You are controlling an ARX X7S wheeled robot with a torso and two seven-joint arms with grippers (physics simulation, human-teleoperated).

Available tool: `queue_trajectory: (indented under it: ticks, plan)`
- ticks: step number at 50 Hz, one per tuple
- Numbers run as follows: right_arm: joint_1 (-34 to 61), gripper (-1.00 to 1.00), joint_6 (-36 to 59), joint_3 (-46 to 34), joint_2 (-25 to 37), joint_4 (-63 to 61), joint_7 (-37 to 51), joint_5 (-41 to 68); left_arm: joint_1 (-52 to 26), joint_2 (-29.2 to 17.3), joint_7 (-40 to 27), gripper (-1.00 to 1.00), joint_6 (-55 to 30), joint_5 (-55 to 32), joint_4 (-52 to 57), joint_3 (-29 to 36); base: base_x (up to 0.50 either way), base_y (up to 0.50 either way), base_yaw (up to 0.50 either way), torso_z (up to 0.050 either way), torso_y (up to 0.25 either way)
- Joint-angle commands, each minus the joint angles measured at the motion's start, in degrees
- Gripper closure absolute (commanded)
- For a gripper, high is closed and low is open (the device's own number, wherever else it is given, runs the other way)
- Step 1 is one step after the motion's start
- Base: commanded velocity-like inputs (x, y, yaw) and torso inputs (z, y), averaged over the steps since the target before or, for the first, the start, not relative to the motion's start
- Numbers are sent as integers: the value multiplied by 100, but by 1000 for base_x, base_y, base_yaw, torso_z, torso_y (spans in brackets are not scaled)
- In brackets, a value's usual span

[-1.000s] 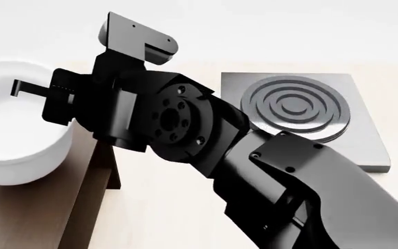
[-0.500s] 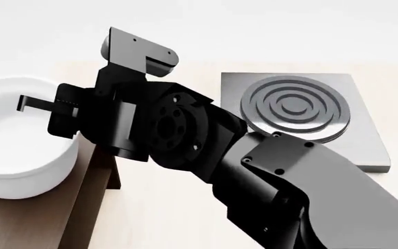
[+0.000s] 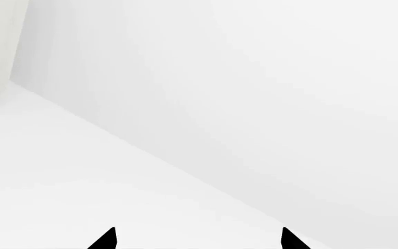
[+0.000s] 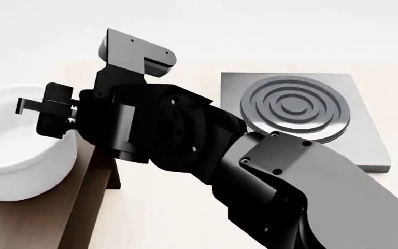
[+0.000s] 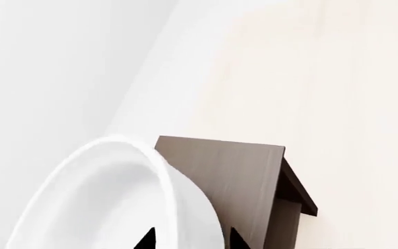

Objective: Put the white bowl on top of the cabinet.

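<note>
the right arm (image 4: 268,176) fills the head view's foreground, reaching toward the left. beyond it the right pincer (image 4: 37,109) is open around the rim of the white bowl (image 4: 12,155), one finger inside, one outside. the bowl sits over the cabinet (image 4: 60,212) top, near its edge. farther right the grey stove plate (image 4: 365,129) lies on the pale surface (image 4: 164,207). the left pincer (image 3: 197,241) shows spread tips, holding nothing.
</note>
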Motion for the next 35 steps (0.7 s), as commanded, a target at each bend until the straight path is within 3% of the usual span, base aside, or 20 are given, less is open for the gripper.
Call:
queue_trajectory:
  ticks: [1, 27, 35]
  plan:
    - [27, -100, 0, 70, -72, -64, -136, -43, -17, 33, 195, -100, 35, -35, -26, -29, 0, 0, 0, 0, 0]
    - [68, -100, -48, 129, -47, -81, -162, -83, -55, 23, 194, -100, 6, -25, -44, -14, 0, 0, 0, 0, 0]
    - [220, -100, -860, 293, 453, -1299, 540, -440, -38, 20, 198, -100, -4, -21, -26, -8, 0, 0, 0, 0, 0]
